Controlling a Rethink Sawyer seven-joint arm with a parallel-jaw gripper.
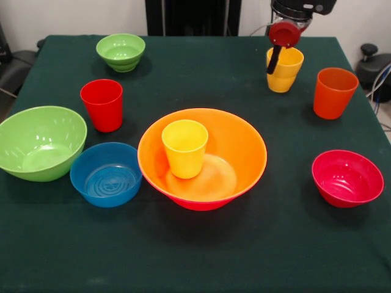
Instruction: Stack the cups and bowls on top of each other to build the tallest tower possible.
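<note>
Seemingly, fingers [274, 61] touch the yellow cup [285, 72].

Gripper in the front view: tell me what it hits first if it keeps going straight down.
Most likely the yellow cup: the gripper hangs at its rim, one dark finger across its mouth. Depth from this one view is uncertain.

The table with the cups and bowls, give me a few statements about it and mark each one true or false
1. A yellow cup stands upright inside the large orange bowl. True.
2. The red cup lies on its side. False: it stands upright on the cloth.
3. The blue bowl sits beside the large green bowl. True.
4. The orange cup sits inside the red bowl. False: it stands alone behind it.
5. The pincer is at the second yellow cup. True.
</note>
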